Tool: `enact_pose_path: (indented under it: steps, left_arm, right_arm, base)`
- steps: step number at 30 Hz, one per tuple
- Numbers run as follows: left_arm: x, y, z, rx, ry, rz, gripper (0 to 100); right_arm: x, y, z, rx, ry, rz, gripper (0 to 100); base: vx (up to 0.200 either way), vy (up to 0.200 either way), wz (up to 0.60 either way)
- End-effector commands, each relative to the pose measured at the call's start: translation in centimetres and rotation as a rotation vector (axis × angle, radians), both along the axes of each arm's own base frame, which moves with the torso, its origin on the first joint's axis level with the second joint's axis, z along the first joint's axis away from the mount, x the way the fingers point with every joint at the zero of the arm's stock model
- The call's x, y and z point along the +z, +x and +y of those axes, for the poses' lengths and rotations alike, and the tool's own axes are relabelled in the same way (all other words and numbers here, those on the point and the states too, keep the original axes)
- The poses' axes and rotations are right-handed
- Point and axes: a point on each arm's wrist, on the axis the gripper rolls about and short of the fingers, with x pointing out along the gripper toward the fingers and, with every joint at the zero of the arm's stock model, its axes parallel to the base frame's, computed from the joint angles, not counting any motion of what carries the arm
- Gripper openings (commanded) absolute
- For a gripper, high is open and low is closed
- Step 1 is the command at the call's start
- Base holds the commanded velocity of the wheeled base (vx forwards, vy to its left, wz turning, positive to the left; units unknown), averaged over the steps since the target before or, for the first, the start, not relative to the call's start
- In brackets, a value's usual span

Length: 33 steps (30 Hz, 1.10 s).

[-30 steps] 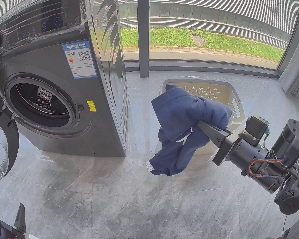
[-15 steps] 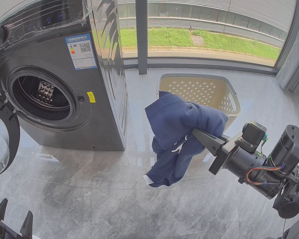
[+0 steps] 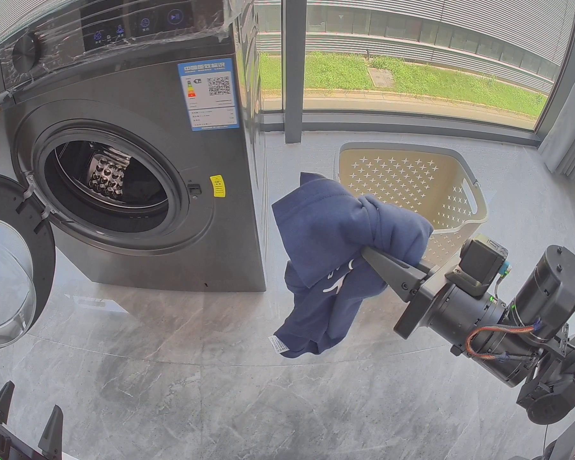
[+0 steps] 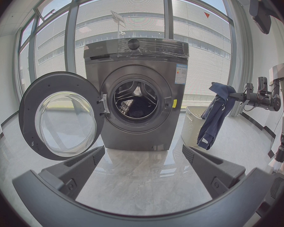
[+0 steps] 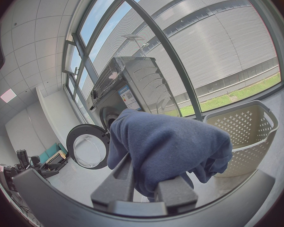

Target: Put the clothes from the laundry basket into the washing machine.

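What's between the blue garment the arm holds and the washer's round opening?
Nothing in the way: the head view shows only bare grey floor between the blue garment and the washer's opening.

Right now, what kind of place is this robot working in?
Likely a laundry corner staged in an office or lab building rather than a home: a washer with plastic wrap on top, a basket on the glossy floor, and tall windows facing another large building.

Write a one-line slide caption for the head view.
Right gripper holds a navy garment off the floor before the beige laundry basket, beside the open-doored washing machine; left gripper open, low.
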Motion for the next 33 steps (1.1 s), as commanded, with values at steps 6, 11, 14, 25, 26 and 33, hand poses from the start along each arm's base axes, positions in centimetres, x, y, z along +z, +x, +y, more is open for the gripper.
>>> enact_pose_path:
  steps: [6,11,14,25,26,33]
  left_arm:
    - [-0.51,0.02,0.0,0.006,0.008,0.002,100]
    - [-0.51,0.02,0.0,0.003,0.004,0.002,100]
    - [-0.51,0.02,0.0,0.003,0.001,0.002,100]
    - [-0.51,0.02,0.01,0.006,-0.007,0.002,100]
    - [-0.51,0.03,0.01,0.006,-0.007,0.003,100]
    - [-0.51,0.02,0.01,0.006,-0.006,0.002,100]
  right_arm:
    - [-0.18,0.07,0.13,0.002,-0.005,0.003,0]
    - [-0.2,0.05,0.18,0.003,-0.006,0.002,0]
    - [-0.16,0.04,0.16,0.003,-0.005,0.001,0]
    - [-0.24,0.04,0.16,0.003,-0.007,0.003,0]
    - [-0.24,0.04,0.16,0.003,-0.007,0.003,0]
    - [-0.28,0.06,0.18,0.001,-0.008,0.004,0]
  base:
    - [0.0,0.2,0.0]
    - [0.0,0.2,0.0]
    - [0.0,0.2,0.0]
    - [-0.055,0.036,0.0]
    - [-0.2,0.0,0.0]
    - [-0.143,0.0,0.0]
